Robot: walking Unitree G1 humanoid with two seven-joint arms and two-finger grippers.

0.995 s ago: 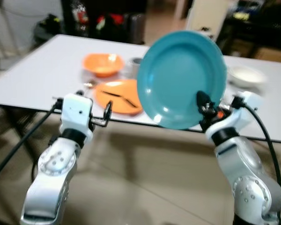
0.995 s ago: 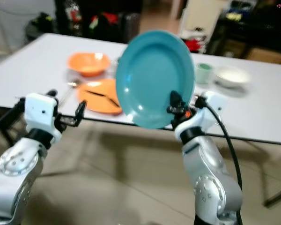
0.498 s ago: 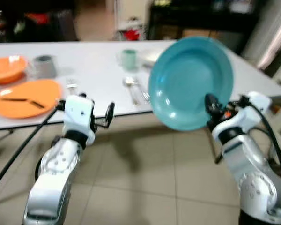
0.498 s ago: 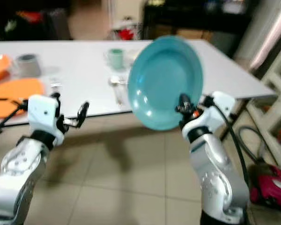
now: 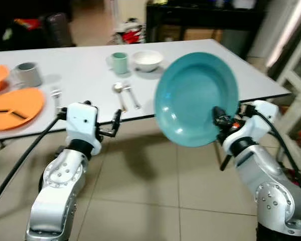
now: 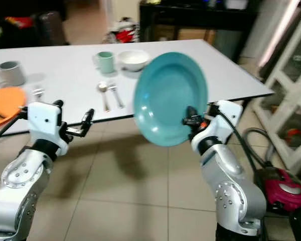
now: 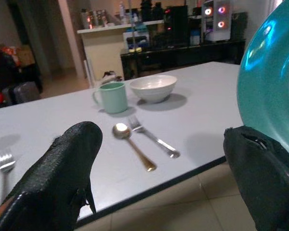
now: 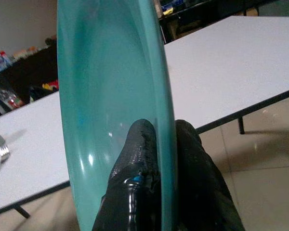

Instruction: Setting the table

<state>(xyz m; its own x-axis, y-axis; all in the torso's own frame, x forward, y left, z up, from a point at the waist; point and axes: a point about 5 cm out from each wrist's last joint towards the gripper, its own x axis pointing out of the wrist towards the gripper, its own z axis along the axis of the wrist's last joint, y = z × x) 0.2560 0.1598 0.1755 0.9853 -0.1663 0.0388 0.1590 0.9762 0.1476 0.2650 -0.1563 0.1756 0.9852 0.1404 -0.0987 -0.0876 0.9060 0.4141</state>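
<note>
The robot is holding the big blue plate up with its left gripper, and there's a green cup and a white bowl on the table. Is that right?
Not quite: the right gripper holds the teal plate, pinching its rim, as the right wrist view shows. The left gripper is open and holds nothing. The green cup and white bowl are indeed on the table.

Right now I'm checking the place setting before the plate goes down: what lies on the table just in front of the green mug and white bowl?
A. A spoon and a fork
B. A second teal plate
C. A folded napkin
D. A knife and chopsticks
A: a spoon and a fork lie side by side on the table in front of the green mug and white bowl.
</note>
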